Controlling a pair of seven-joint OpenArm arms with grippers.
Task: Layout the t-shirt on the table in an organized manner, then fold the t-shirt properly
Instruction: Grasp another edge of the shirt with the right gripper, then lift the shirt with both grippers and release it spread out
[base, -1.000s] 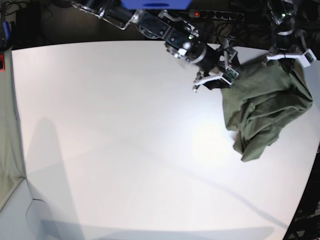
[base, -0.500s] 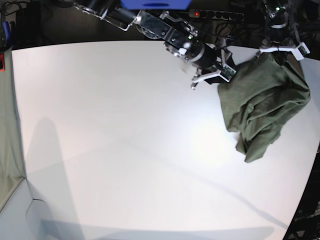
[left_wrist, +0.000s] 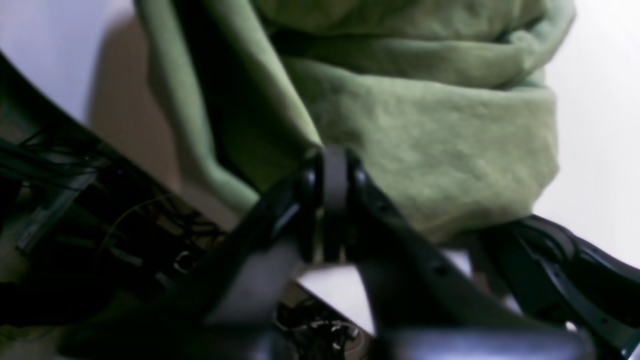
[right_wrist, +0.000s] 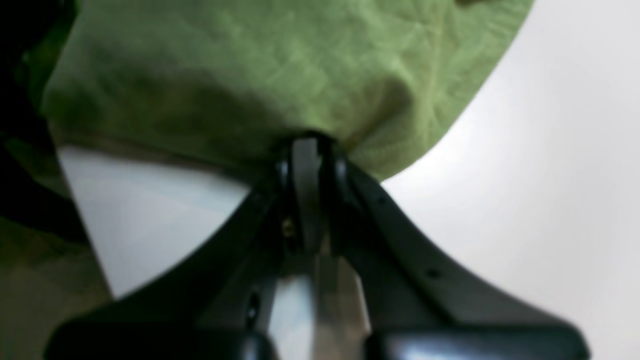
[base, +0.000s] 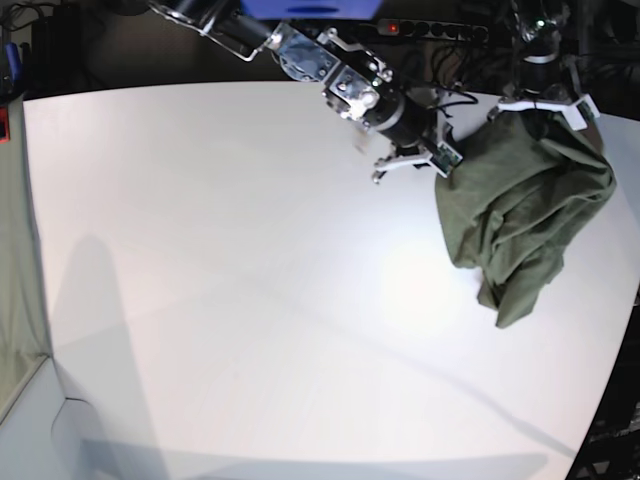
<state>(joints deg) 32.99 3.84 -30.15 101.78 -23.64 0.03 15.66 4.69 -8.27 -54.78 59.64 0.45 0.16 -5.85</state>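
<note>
**Caller:** Base view first: your olive-green cotton t-shirt (base: 520, 210) is bunched in a crumpled heap at the far right of the big white matte table (base: 220, 260), close to the curved edge, with one tail trailing toward the near side. Nothing is laid out yet.

**Spotter:** And the grips? Your right gripper (right_wrist: 307, 150) has its jaws pinched together on a thin fold at the shirt's edge. Your left gripper (left_wrist: 334, 165) looks likewise clamped on a fold of green cloth.

**Caller:** Both bites look shallow to me, just a lip of fabric between the tips. Pull apart hard and I'd judge one corner slips free, and you're back to a heap.

**Spotter:** Other worry: you can't tell from here which parts of the shirt you hold. If they're not matching corners, spreading it will likely twist the cloth instead of flattening it.

**Caller:** Mind that table edge too. The bundle sits near it, above the dark cable-strewn floor (left_wrist: 100, 235). Drag outward and the loose tail could slide off and pull the rest after it.
</note>
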